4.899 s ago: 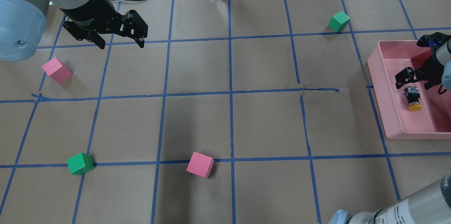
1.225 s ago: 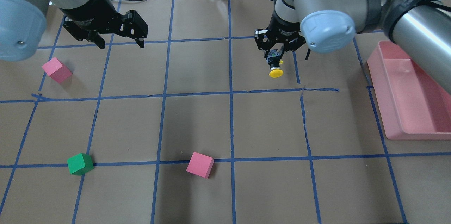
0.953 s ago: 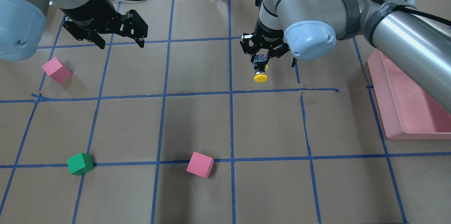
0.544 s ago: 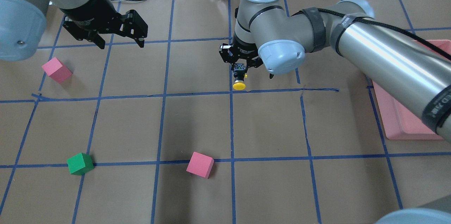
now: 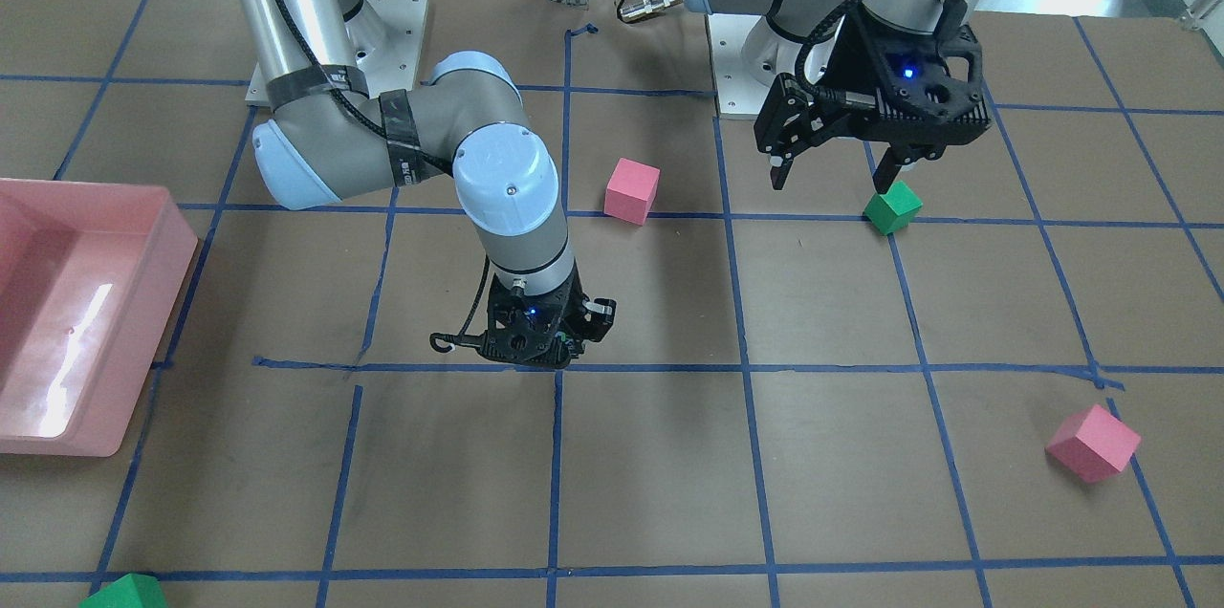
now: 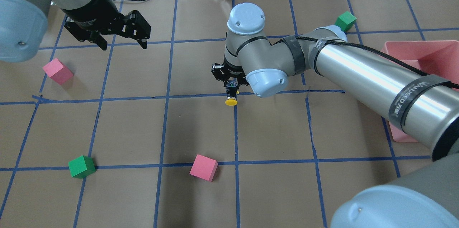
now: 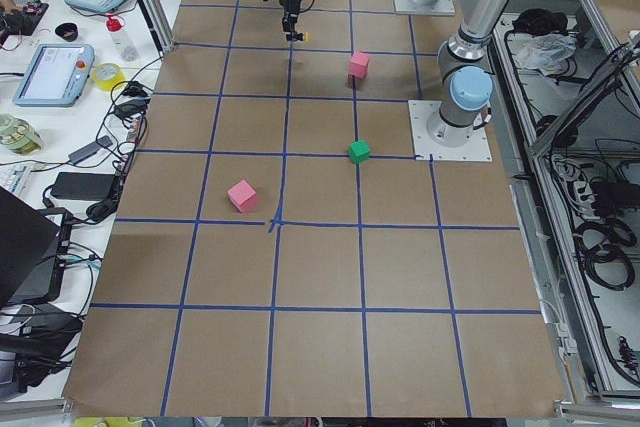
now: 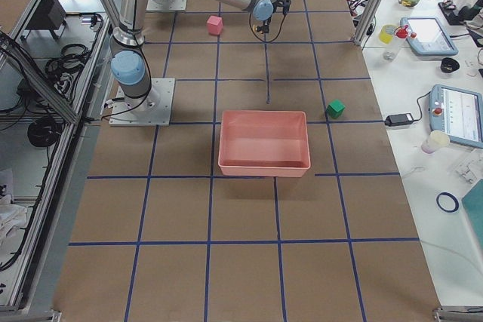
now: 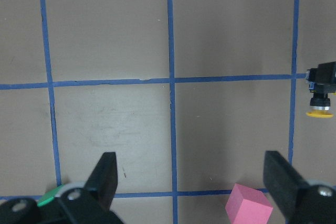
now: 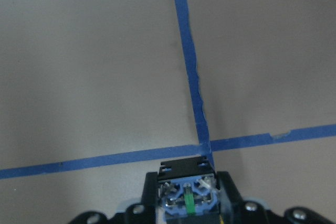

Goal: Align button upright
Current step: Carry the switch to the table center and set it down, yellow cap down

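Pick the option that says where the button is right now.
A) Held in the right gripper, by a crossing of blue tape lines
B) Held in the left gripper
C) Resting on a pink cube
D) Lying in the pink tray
A: the overhead view shows the button clamped in the right gripper by the tape crossing, while the left gripper is open with nothing between its fingers.

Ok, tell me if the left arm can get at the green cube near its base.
Probably yes: the left tool hangs open above the table near that green cube, with nothing between them.
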Controlling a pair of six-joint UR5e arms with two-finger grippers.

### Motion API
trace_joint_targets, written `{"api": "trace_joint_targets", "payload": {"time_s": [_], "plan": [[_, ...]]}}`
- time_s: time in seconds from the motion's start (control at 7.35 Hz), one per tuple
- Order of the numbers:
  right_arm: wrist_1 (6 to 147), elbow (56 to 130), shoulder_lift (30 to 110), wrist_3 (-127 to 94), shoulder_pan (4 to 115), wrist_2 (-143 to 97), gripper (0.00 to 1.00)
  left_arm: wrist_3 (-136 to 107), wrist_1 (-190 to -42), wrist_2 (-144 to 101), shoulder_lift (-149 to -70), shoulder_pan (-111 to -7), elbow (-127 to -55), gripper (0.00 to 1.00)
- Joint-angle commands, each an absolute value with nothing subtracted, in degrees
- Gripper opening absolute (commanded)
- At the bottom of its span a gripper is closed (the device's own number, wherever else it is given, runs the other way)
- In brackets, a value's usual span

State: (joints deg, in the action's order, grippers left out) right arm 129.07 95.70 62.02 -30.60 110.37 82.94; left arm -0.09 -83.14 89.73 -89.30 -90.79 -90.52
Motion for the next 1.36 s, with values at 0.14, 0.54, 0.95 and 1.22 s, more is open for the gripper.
{"api": "trace_joint_targets", "payload": {"time_s": [0.14, 0.54, 0.95, 1.22], "plan": [[130.78, 96.41, 61.00, -30.41, 110.83, 82.71, 0.01, -0.09, -83.14, 89.74, -89.30, -90.79, -90.53, 1.00], [131.57, 98.43, 61.00, -30.23, 110.83, 82.71, 0.06, -0.09, -83.06, 89.74, -89.30, -90.79, -90.61, 1.00], [131.66, 99.49, 61.43, -30.67, 110.83, 82.62, 0.44, -0.09, -83.06, 89.82, -88.69, -91.05, -92.27, 1.00], [131.57, 99.67, 61.52, -30.76, 110.83, 82.53, 0.69, -0.18, -78.08, 89.82, -87.11, -91.05, -96.83, 1.00]]}}
